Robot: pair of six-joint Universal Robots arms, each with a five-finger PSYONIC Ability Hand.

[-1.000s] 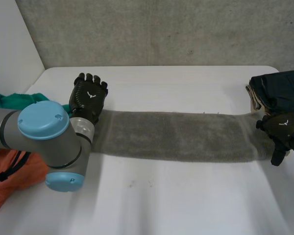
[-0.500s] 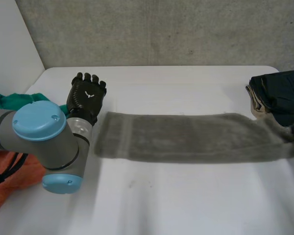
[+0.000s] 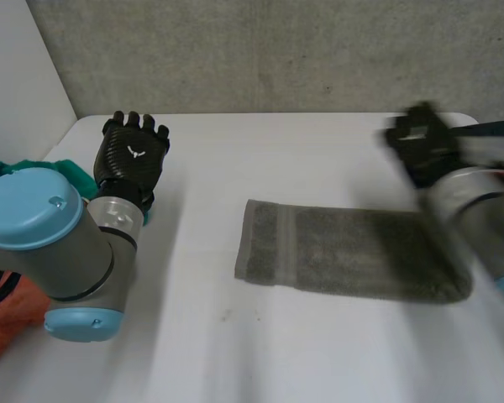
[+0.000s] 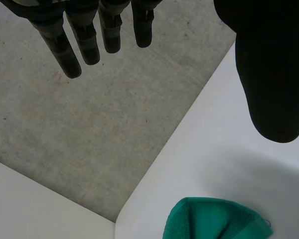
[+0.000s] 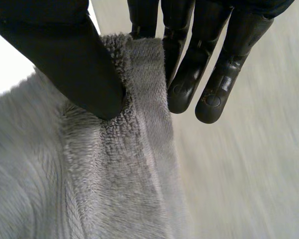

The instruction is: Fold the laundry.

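Note:
A grey towel (image 3: 353, 252) lies across the white table (image 3: 277, 361), its hemmed end toward the middle. My right hand (image 3: 420, 141) is raised above the towel's right end. Its wrist view has the thumb (image 5: 65, 50) pressing a hemmed edge of the towel (image 5: 114, 174) against the fingers (image 5: 189, 74), so the hand is shut on the cloth. My left hand (image 3: 133, 155) hovers over the table's far left with straight fingers (image 4: 84, 35), open and holding nothing, well away from the towel.
A green cloth (image 3: 34, 172) lies at the table's left edge, just below my left hand, also seen as green cloth (image 4: 217, 219). An orange cloth (image 3: 0, 323) sits nearer the front left. Dark folded clothes (image 3: 500, 130) are at the far right.
The right hand closed on the towel's right end, then rose and swung left with it. The towel's left end slid toward the middle. The left hand drew back to the left.

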